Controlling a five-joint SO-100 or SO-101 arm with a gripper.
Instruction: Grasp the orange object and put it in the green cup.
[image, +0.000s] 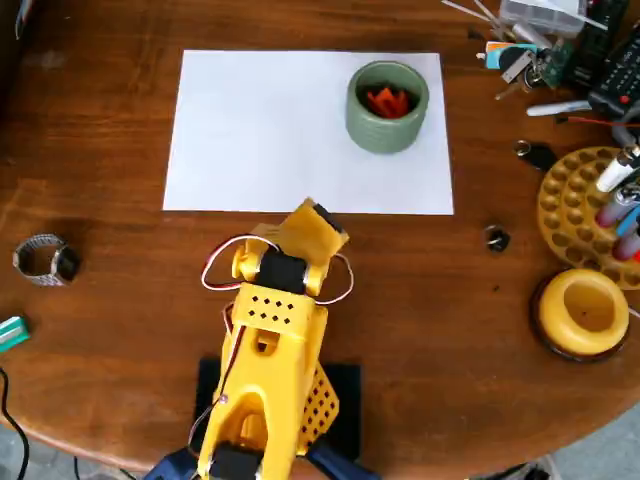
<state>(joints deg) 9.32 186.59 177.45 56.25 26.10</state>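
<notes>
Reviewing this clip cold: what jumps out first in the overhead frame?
The yellow arm dominates the lower middle, folded back near the table's front edge; its gripper is just below the paper sheet, though whether it is open or closed cannot be made out. Next comes the white paper sheet on the brown table, with the green cup at the sheet's upper right and the orange object already lying inside it. At the right edge sit a yellow round holder and a yellow pen rack.

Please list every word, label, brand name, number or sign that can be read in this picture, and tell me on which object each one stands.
None can be read.
The white paper sheet is blank.
The green cup and the yellow arm show no lettering.
The clutter at the upper right may carry print, but it is too small and blurred.
</notes>
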